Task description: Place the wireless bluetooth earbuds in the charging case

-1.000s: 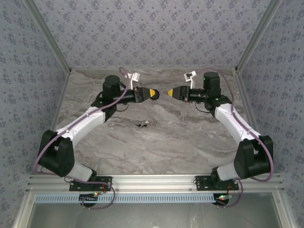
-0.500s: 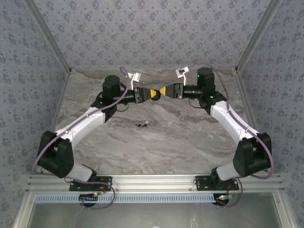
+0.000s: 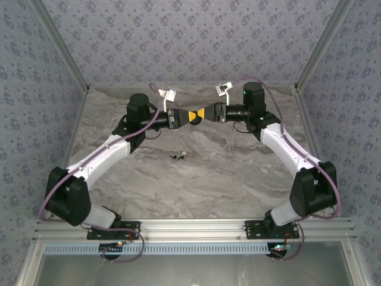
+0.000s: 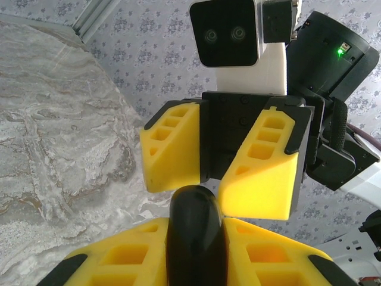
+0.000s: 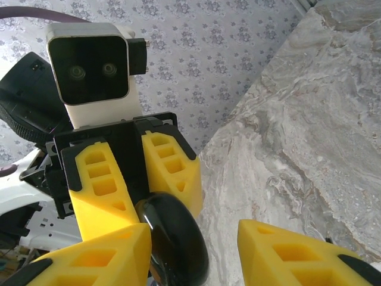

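While the left gripper [image 4: 196, 265] is clamped on a glossy black rounded plastic puck [image 4: 195, 217] held in mid-air, the right gripper [image 5: 190, 253] stands with its yellow fingers apart on either side of it. A tiny pale speck [image 3: 185, 154] beside dark bits [image 3: 176, 157] on the grey marbled desk [image 3: 238, 173] may be one of the wireless bluetooth earbuds, though it is too small to be sure; I'd judge it light and slippery, best pinched gently across its body
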You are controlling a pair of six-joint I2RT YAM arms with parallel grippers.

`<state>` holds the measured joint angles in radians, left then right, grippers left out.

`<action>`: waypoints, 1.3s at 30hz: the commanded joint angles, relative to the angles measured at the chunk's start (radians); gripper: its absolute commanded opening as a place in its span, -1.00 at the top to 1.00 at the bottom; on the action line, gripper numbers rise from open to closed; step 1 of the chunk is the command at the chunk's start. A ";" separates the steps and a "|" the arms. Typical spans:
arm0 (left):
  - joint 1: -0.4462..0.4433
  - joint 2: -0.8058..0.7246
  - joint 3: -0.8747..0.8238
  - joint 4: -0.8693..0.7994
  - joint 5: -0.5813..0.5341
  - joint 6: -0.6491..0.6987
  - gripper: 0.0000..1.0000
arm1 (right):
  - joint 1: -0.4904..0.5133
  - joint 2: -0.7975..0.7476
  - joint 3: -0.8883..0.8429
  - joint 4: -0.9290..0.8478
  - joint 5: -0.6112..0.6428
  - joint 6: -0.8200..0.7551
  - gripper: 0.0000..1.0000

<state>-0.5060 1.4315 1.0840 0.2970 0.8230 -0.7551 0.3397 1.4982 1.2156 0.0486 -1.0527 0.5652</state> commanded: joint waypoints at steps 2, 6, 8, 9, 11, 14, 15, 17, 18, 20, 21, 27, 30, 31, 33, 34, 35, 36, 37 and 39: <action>-0.007 -0.040 0.044 0.025 0.011 0.025 0.52 | 0.021 0.010 0.025 -0.013 -0.042 -0.011 0.18; -0.008 -0.038 0.045 0.025 0.008 0.025 0.52 | 0.031 0.012 0.027 -0.018 -0.046 -0.017 0.22; -0.007 -0.038 0.046 0.024 0.007 0.027 0.52 | 0.030 0.012 0.027 -0.020 -0.046 -0.016 0.30; -0.007 -0.038 0.046 0.021 0.004 0.029 0.52 | 0.030 0.010 0.028 -0.020 -0.043 -0.015 0.36; -0.006 -0.038 0.048 0.010 0.000 0.034 0.52 | 0.028 0.005 0.027 -0.024 -0.031 -0.013 0.46; -0.006 -0.039 0.046 -0.007 -0.008 0.042 0.51 | 0.024 -0.005 0.025 -0.027 -0.014 -0.013 0.58; -0.007 -0.040 0.048 -0.015 -0.010 0.045 0.47 | 0.021 -0.008 0.025 -0.029 -0.011 -0.013 0.61; -0.008 -0.042 0.051 -0.038 -0.016 0.055 0.38 | 0.017 -0.014 0.025 -0.032 -0.001 -0.012 0.63; -0.007 -0.045 0.050 -0.045 -0.017 0.057 0.36 | 0.014 -0.019 0.023 -0.032 0.004 -0.011 0.64; -0.007 -0.050 0.047 -0.052 -0.020 0.062 0.23 | 0.010 -0.028 0.024 -0.033 0.009 -0.010 0.65; -0.007 -0.053 0.044 -0.057 -0.022 0.064 0.15 | 0.008 -0.031 0.025 -0.035 0.014 -0.009 0.64; -0.007 -0.078 0.022 -0.084 -0.021 0.084 -0.01 | -0.008 -0.044 0.033 -0.033 0.016 0.001 0.63; -0.007 -0.075 0.013 -0.093 -0.016 0.088 -0.04 | -0.009 -0.046 0.040 -0.029 0.011 0.007 0.63; -0.007 -0.075 0.011 -0.092 -0.016 0.087 -0.05 | -0.008 -0.047 0.041 -0.030 0.011 0.007 0.63; -0.010 -0.072 0.008 -0.092 -0.016 0.087 -0.07 | -0.005 -0.044 0.045 -0.027 0.008 0.007 0.62; -0.012 -0.070 0.007 -0.092 -0.017 0.087 -0.09 | -0.003 -0.044 0.047 -0.027 0.008 0.007 0.62; -0.015 -0.067 0.011 -0.091 -0.016 0.085 -0.10 | 0.000 -0.045 0.047 -0.026 0.009 0.007 0.62; -0.018 -0.063 0.013 -0.092 -0.018 0.086 -0.11 | 0.002 -0.045 0.048 -0.025 0.009 0.008 0.62; -0.019 -0.059 0.015 -0.090 -0.017 0.085 -0.11 | 0.003 -0.046 0.048 -0.025 0.012 0.009 0.62; -0.023 -0.051 0.021 -0.093 -0.017 0.087 -0.11 | 0.007 -0.046 0.048 -0.023 0.016 0.008 0.62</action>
<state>-0.5190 1.3819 1.0908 0.2012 0.7971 -0.6884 0.3370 1.4780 1.2285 0.0261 -1.0363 0.5617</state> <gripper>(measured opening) 0.554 0.194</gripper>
